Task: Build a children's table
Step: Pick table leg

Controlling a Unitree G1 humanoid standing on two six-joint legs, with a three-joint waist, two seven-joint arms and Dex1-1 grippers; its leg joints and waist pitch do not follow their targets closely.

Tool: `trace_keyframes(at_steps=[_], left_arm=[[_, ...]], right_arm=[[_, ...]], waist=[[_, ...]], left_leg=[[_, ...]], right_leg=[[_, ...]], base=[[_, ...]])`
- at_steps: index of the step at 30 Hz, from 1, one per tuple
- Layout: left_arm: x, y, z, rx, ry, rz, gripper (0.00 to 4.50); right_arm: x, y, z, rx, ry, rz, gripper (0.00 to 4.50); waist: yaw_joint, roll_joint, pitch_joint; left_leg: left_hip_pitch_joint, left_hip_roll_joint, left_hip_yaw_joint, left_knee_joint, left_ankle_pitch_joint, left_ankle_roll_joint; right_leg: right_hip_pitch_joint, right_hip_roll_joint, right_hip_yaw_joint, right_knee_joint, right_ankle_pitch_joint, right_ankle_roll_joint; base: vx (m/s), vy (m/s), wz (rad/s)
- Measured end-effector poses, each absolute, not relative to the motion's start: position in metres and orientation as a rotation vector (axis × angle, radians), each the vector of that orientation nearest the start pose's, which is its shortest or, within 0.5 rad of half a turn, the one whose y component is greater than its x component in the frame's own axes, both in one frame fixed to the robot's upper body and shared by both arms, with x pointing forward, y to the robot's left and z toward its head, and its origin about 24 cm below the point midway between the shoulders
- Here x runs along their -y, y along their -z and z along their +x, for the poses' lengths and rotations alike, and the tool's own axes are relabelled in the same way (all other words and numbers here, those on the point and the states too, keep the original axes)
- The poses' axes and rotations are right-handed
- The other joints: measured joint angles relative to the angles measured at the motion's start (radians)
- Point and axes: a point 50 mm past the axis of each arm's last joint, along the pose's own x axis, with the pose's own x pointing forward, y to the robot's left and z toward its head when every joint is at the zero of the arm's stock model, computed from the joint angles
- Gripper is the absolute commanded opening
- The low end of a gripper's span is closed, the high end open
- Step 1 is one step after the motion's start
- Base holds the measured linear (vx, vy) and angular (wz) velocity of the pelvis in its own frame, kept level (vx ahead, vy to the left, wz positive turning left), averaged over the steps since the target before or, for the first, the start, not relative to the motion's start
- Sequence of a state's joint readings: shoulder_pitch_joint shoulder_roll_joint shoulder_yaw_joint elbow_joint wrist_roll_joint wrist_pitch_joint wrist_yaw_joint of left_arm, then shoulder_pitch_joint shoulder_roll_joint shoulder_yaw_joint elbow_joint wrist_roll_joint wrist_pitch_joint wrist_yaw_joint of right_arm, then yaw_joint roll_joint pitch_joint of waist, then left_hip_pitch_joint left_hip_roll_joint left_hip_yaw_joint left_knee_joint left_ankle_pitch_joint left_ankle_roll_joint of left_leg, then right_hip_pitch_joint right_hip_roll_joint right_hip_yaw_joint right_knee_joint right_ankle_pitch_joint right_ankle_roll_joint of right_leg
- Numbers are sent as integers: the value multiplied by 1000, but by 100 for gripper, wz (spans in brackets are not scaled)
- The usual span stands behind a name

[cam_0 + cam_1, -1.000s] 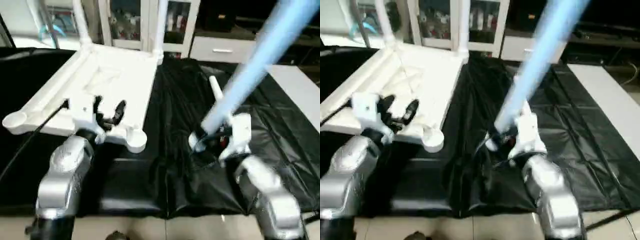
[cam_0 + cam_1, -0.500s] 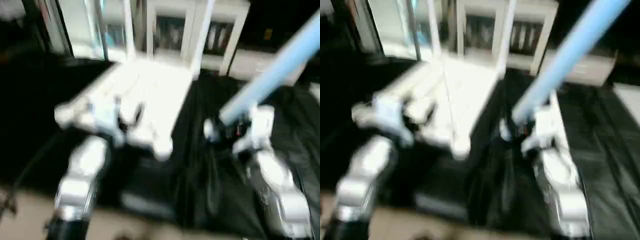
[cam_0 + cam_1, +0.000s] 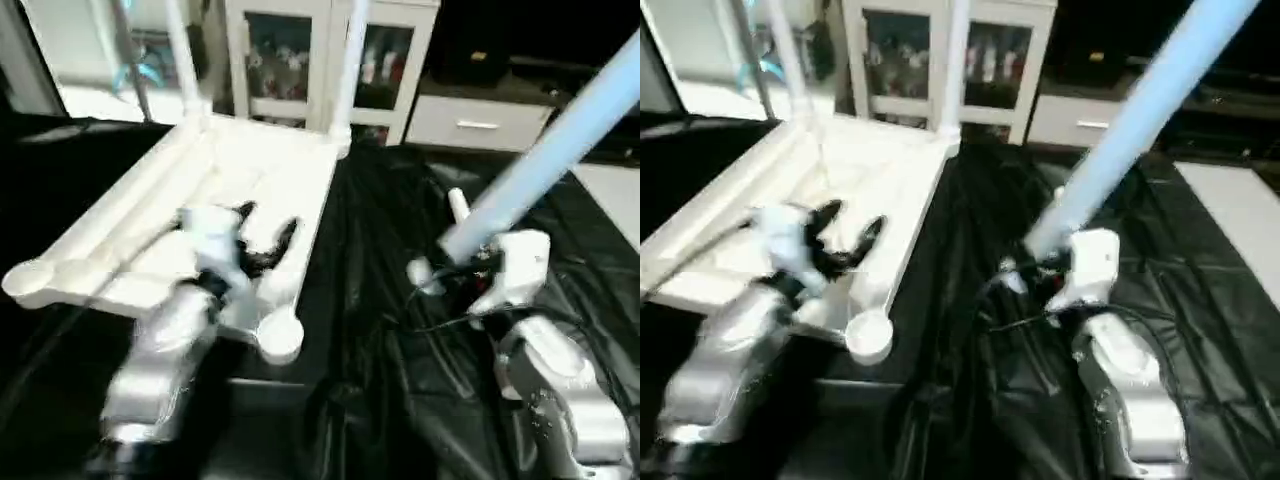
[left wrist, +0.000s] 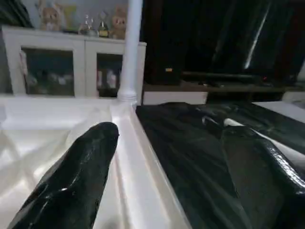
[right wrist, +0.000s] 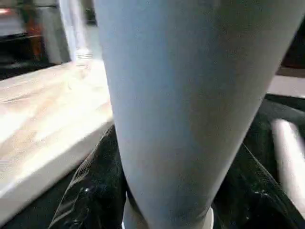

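A: The children's table — where does it sit?

B: Its white tabletop (image 3: 240, 190) lies upside down on the black-draped work table (image 3: 400, 300), toward the robot's left, with the ribbed underside facing up. Two white legs already stand upright in the far corner sockets, one at the far left corner (image 3: 183, 50) and one at the far right corner (image 3: 345, 65). The near right corner socket (image 3: 280, 335) has no leg in it, and so has the near left one (image 3: 28, 280).

A: And the left gripper?

B: The left gripper (image 3: 262, 232) hovers over the near right part of the tabletop, its two black fingers (image 4: 71, 176) spread wide with nothing between them. In the left wrist view the tabletop's raised rim (image 4: 138, 157) runs between the two fingers (one finger over the white underside, the other over the black cloth).

A: What about the right side?

B: The right gripper (image 3: 462, 272) is clamped around the lower end of a third leg (image 3: 545, 150), which slants up and away toward the robot's right, well above the cloth. In the right wrist view that leg (image 5: 186, 95) rises from between the fingers.

A: Anything else on the cloth?

B: A fourth leg (image 3: 458, 205) lies flat on it just behind the right gripper, mostly hidden by the held one. A white cabinet with glass doors (image 3: 290, 50) stands behind the work table.
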State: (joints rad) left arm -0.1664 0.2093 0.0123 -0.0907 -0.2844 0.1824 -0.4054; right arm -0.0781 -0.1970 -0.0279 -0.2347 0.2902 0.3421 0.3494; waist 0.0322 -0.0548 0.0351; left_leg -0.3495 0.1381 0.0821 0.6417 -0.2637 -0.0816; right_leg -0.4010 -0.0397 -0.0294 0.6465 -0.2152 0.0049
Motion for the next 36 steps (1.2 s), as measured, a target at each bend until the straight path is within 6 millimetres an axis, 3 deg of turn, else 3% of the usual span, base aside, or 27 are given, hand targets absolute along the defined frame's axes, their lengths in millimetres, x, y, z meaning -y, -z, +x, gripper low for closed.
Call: trace_keyframes(at_steps=[4, 8, 13, 17, 23, 36], left_arm=[[-165, -93, 275, 53, 555, -20, 443], [-175, -87, 273, -84, 801, 124, 443], [-197, -78, 282, -349, 1058, 295, 443], [-213, -76, 288, -490, 1118, 395, 443], [-209, -84, 310, -537, 1207, 461, 443], [-197, -89, 323, -624, 1414, 569, 332]], right_arm=[[152, -89, 259, -37, -501, 82, 189], [151, -96, 255, -51, -636, 122, 189], [153, -103, 250, -103, -848, 138, 189], [156, -102, 247, -139, -918, 127, 189], [159, -105, 245, -156, -987, 125, 189], [155, -109, 246, -163, -1073, 94, 189]], waist=[[10, 12, 9], [14, 18, 21], [15, 16, 23], [14, 15, 23], [27, 11, 23], [30, 4, 24]], left_leg=[[3, 20, 35, -2, 7, 7], [18, 27, 65, -7, 10, 8], [17, 28, 66, -9, 19, 9], [17, 29, 67, -13, 20, 8], [13, 33, 72, -21, 24, 6], [10, 37, 78, -22, 25, 5]], right_leg=[[13, -11, -11, -16, 5, -13], [23, -21, -6, -16, 2, -7], [21, -20, -6, -16, 6, -5], [19, -20, -7, -16, 11, -11], [13, -20, -11, -16, 7, -14], [9, -20, -10, -16, 6, -17]], base=[[-25, 17, 8], [-59, 17, 8], [-20, 1, 0], [0, 0, 0], [0, 0, 0], [0, 0, 0]])
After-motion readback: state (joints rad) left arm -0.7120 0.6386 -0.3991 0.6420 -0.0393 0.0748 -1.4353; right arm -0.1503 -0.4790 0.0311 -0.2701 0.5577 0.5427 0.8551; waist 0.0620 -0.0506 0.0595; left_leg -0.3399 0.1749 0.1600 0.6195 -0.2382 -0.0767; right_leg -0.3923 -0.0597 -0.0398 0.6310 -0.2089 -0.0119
